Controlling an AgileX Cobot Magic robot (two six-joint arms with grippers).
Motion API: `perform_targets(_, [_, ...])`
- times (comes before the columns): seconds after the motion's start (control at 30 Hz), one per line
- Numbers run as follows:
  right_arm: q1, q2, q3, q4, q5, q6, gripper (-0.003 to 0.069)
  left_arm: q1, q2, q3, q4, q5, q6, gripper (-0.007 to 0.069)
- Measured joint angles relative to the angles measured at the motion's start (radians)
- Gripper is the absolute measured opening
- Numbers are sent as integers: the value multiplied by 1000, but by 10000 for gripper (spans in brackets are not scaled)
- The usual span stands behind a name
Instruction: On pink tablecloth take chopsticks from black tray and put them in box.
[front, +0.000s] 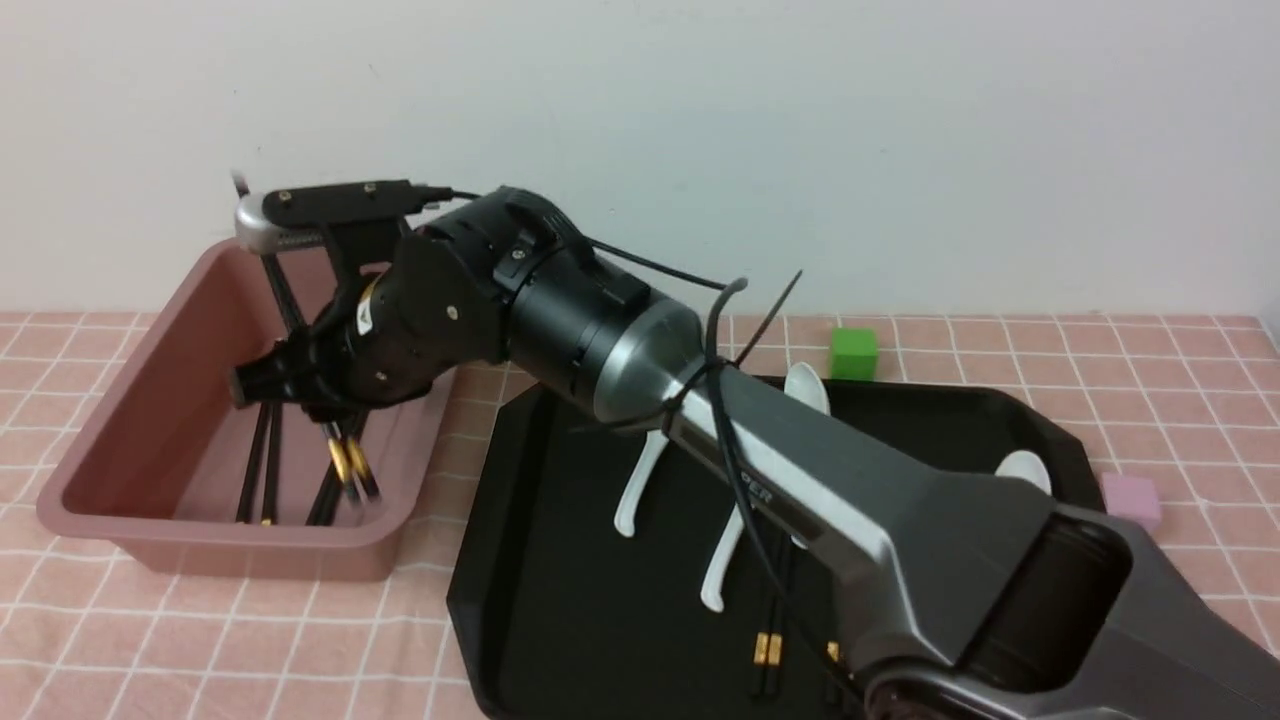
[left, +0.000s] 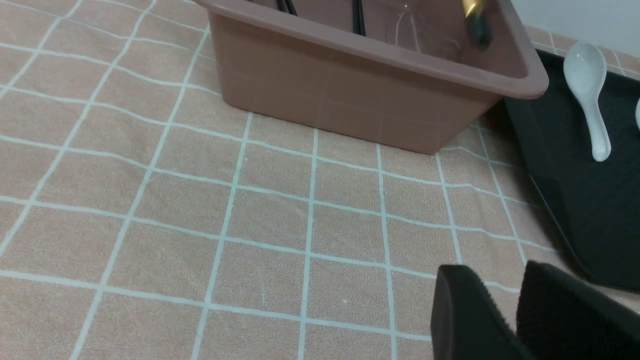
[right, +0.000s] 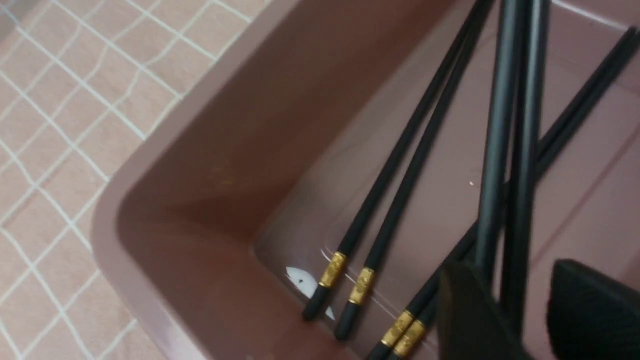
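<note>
Right arm (front: 900, 520): we are seeing it nearest us, reaching from near right across the black tray (front: 560, 560) to the box (front: 250, 545) at far left.
Right gripper (right: 522, 270): jaws are standing wider than the upright pair (right: 505, 150) passing between them. We are judging that pair loose, inside the box.
Left gripper (left: 500, 272): jaws are sitting slightly parted and empty over the pink tablecloth (left: 150, 200), beside the tray's left edge.
Next move: the tray chopsticks (front: 768, 650) are lying near-to-far under the right forearm, to the right of both grippers. We are not telling surely which gripper is nearer.
Counts: three pairs in the box, the upright pair included. At least one pair on the tray. Four white spoons (front: 632, 500), one green cube (front: 853, 352), one pink cube (front: 1130, 498).
</note>
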Motion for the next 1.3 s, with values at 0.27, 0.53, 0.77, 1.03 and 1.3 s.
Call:
perform_targets(0.27, [-1, -153, -5, -19, 256, -90, 510, 0, 0, 0, 0, 0, 0, 186])
perform_targets(0.53, [-1, -517, 22, -43, 425, -208, 343, 0, 0, 0, 0, 0, 0, 189])
perform_targets(0.77, [-1, -906, 401, -103, 433, -209, 63, 0, 0, 0, 0, 0, 0, 196])
perform_targets(1.03, [-1, -1341, 997, -210, 430, -89, -13, 0, 0, 0, 0, 0, 0, 197])
perform_targets(1.3, [-1, -1638, 1412, -261, 404, 24, -9, 0, 0, 0, 0, 0, 0, 205])
